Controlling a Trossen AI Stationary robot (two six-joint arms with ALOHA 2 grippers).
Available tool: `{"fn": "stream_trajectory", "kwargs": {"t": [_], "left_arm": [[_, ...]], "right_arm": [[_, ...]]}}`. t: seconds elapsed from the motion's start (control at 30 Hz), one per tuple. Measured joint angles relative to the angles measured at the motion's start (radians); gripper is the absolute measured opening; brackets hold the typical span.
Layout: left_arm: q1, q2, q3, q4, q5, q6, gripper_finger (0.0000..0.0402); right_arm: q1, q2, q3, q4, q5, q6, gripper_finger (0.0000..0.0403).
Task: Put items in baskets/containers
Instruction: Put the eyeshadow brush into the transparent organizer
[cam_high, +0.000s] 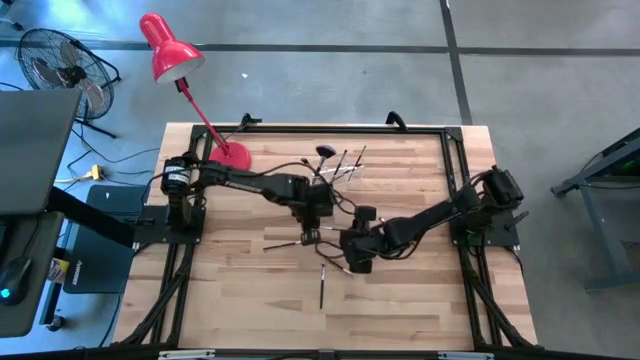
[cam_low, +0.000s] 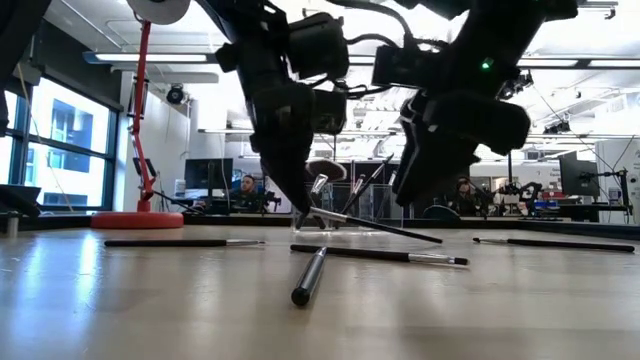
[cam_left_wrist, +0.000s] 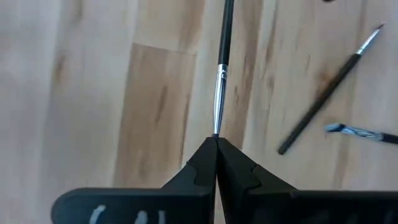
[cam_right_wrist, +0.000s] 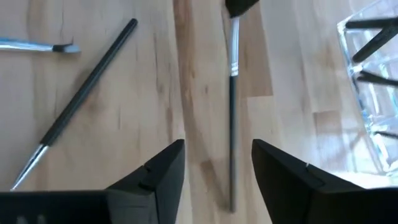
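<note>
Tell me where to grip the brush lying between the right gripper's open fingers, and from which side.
Grip the brush at mid-handle, below its silvery ferrule, coming at a slant from the right. It is thin and its far tip is pinched in the left gripper, so the right gripper, already straddling it, should probably close across its width.
</note>
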Motion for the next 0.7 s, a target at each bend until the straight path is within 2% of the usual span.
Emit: {"fn": "stream_trajectory", "kwargs": {"t": [0.13, 0.23, 0.37, 0.7], "left_arm": [[0.007, 0.000, -0.001, 0.001, 0.047, -0.017, 0.0000], [0.007, 0.000, -0.001, 0.011, 0.072, -0.033, 0.0000], [0.007, 0.000, 0.002, 0.017, 0.091, -0.078, 0.0000], [0.006, 0.000, 0.027, 0.056, 0.108, -0.146, 0.0000]], "right_arm": [[0.028, -0.028, 0.000, -0.025, 0.033, 0.038, 0.0200], [0.039, -0.029, 0.000, -0.013, 0.053, -0.029, 0.0206], [0.036, -0.009, -0.027, 0.102, 0.007, -0.118, 0.0205], [0.005, 0.011, -0.038, 0.136, 0.055, -0.182, 0.0199]]}}
